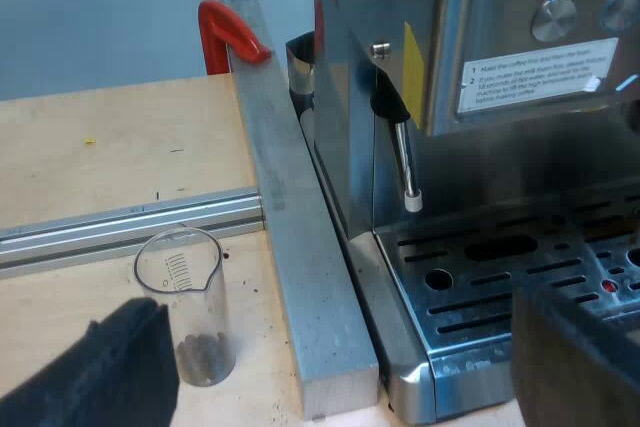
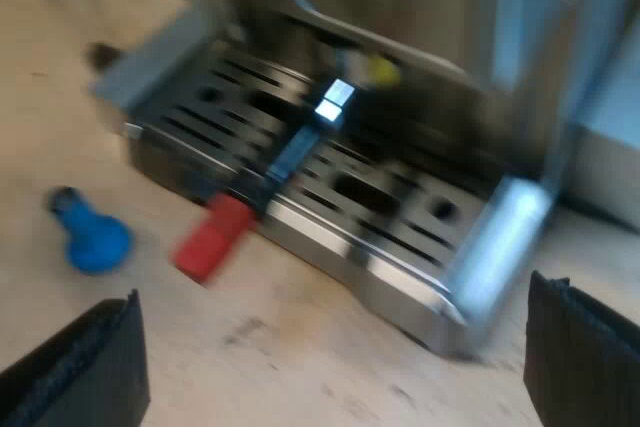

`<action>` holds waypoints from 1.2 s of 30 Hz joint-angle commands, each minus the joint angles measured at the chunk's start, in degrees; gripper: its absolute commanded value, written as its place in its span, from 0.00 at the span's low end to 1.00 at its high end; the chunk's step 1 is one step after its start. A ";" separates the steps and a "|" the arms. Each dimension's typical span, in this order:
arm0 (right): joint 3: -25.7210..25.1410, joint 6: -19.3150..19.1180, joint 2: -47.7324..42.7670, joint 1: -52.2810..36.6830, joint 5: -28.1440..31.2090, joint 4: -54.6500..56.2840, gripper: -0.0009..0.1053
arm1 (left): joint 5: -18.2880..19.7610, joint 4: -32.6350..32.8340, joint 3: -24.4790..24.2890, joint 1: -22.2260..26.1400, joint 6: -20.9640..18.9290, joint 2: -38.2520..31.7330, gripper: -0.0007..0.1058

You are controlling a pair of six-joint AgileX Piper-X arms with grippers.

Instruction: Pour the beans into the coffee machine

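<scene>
Apart, empty: left jaws, right jaws. Glass, beans in bottom, upright on table, just beside left finger, near metal bar. Risk: finger knocks glass over, beans spill; bar maybe crowds grasp.

A pale wooden table carries a long, square-edged grey metal bar, lying flat. An aluminium rail runs across the wood and meets the bar's side. A red clamp sits over the bar's far end. A yellow speck lies on the wood, apart from the rail. A blue tamper lies on the table near the red end of the holder, not touching it.
</scene>
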 commanded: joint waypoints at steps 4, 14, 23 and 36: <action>-0.57 -0.78 4.60 8.43 -0.94 -8.60 0.74 | -0.61 -2.22 -0.30 -0.17 -0.46 1.31 0.67; -0.57 0.51 13.34 16.99 -0.81 -18.73 0.74 | -3.21 -3.59 -0.30 -0.17 0.10 1.40 0.67; 0.11 2.77 20.64 21.82 -0.81 -25.18 0.74 | -5.65 -3.59 -0.17 -0.17 0.37 1.40 0.67; 9.96 2.77 25.89 29.32 7.38 -49.06 0.74 | -7.15 -4.49 2.20 -0.17 1.30 1.47 0.67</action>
